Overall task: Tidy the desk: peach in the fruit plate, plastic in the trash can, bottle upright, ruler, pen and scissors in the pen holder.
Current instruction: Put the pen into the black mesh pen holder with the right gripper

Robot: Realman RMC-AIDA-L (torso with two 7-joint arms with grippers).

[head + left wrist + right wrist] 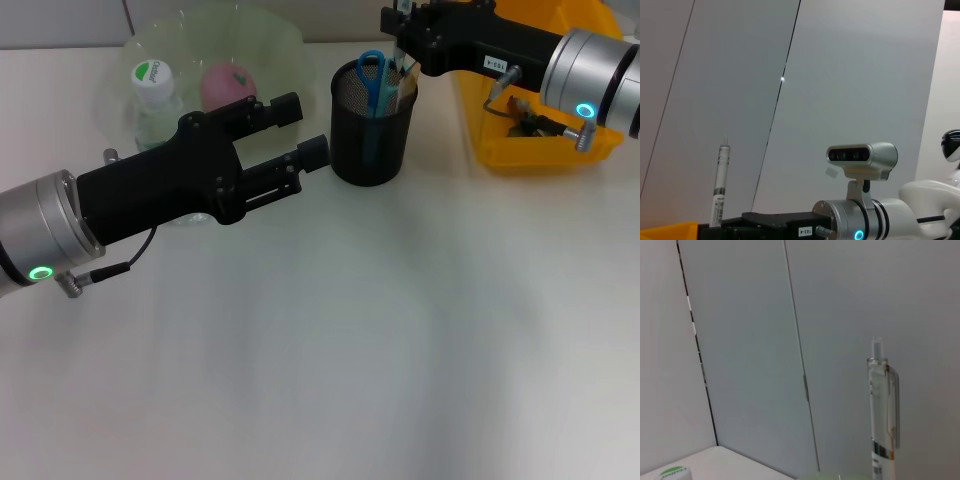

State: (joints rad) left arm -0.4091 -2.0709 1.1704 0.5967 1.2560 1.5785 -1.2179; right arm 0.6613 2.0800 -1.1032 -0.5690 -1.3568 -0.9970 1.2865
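While your right gripper (402,22) seemingly clamps the pen (883,410) above the mesh pen holder (372,122), lower, then release; left gripper (290,130) hovers left, fingers apart.

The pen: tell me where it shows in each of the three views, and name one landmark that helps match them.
Head view: the pen is mostly hidden under the right gripper, just above the pen holder.
Left wrist view: the pen stands upright, low in the picture, above the right arm's black body.
Right wrist view: the pen stands upright and close.
Shared landmark: the green-capped bottle, whose cap shows in the right wrist view.
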